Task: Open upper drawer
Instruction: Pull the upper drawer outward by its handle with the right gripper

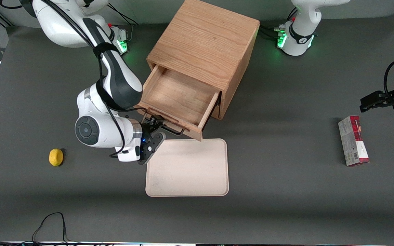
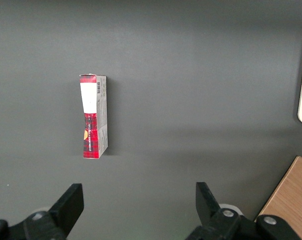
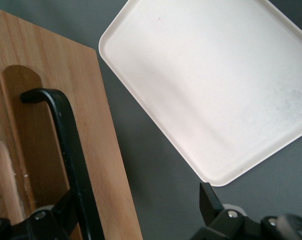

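Note:
The upper drawer (image 1: 180, 97) of the oak cabinet (image 1: 204, 44) stands pulled far out, and its bare wooden inside shows. Its black wire bar handle (image 1: 174, 131) is on the front that faces the front camera. My right gripper (image 1: 156, 127) is at that handle, open, with its fingers spread wide. In the right wrist view the handle (image 3: 66, 130) runs along the drawer front (image 3: 51, 75) close against one finger (image 3: 61, 212). The other finger (image 3: 208, 200) hangs over the bare table. The gripper (image 3: 136, 200) holds nothing. The lower drawer is mostly hidden under the upper one.
A cream tray (image 1: 186, 167) lies just nearer the front camera than the drawer front, also in the right wrist view (image 3: 210, 85). A yellow lemon (image 1: 56, 157) lies toward the working arm's end. A red and grey box (image 1: 352, 140) lies toward the parked arm's end, also in the left wrist view (image 2: 93, 117).

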